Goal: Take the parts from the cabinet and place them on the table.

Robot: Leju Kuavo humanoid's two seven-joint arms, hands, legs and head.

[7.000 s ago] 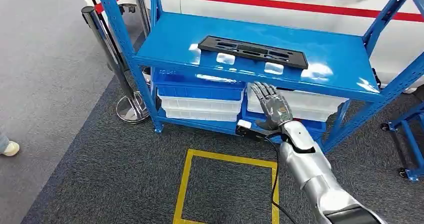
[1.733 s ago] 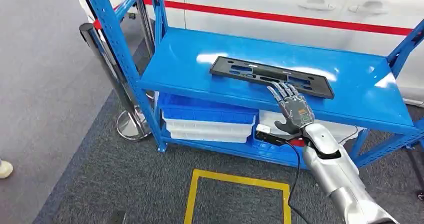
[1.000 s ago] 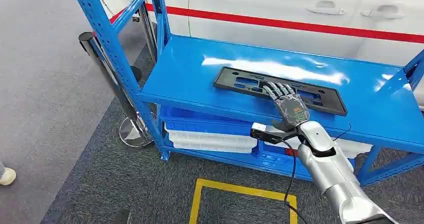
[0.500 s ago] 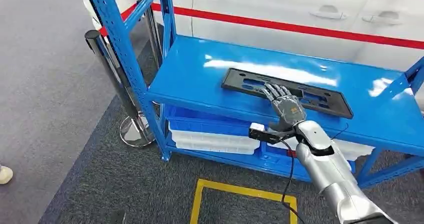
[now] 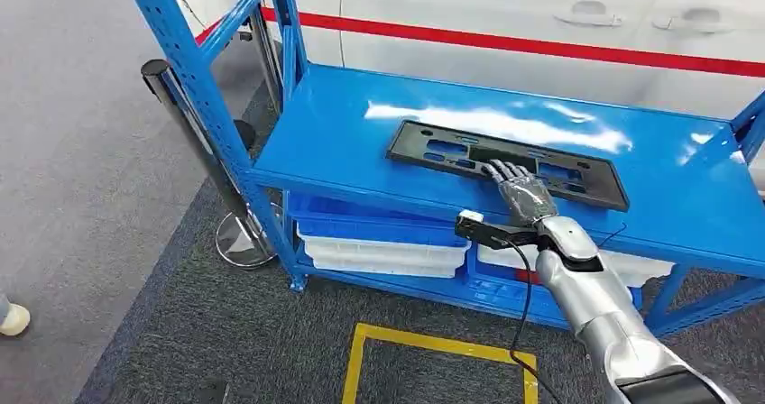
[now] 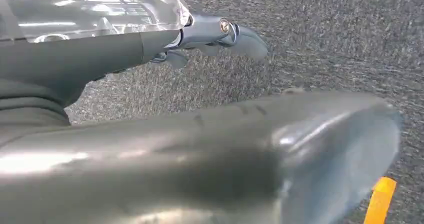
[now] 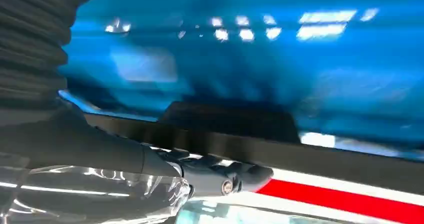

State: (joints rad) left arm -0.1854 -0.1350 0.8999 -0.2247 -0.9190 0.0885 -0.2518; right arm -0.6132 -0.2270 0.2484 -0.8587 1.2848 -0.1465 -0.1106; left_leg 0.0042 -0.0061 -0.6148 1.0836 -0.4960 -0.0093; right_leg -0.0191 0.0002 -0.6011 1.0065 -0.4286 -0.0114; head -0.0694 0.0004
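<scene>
Black part, right hand now on it

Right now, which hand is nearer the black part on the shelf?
Right. The right hand lies on the black part's near edge on the blue shelf. The left hand hangs low over the grey carpet, away from it.
</scene>
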